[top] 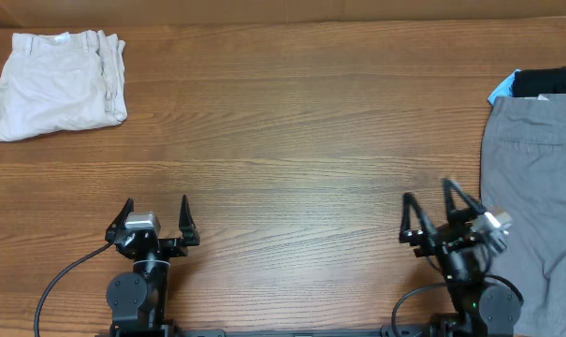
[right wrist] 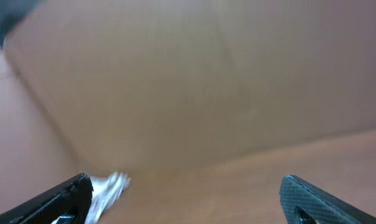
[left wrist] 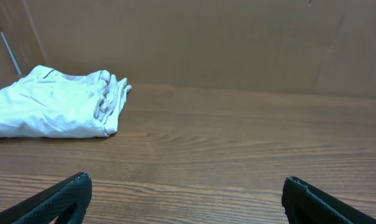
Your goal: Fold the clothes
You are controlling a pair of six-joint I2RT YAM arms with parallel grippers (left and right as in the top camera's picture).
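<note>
The grey shorts [top: 535, 178] lie flat at the table's right edge, waistband towards the back, partly cut off by the frame. My right gripper [top: 426, 206] is open and empty just left of them, near the front edge. In its blurred wrist view the open fingers [right wrist: 184, 193] point towards the brown wall. My left gripper [top: 155, 208] is open and empty at the front left, and its fingers [left wrist: 186, 196] show wide apart over the wood. The grey shorts show in neither wrist view.
Folded cream-white shorts [top: 58, 82] lie at the back left corner, also in the left wrist view [left wrist: 57, 102]. A black garment [top: 547, 81] over something blue [top: 500, 89] sits behind the grey shorts. A brown wall [left wrist: 206, 37] backs the table.
</note>
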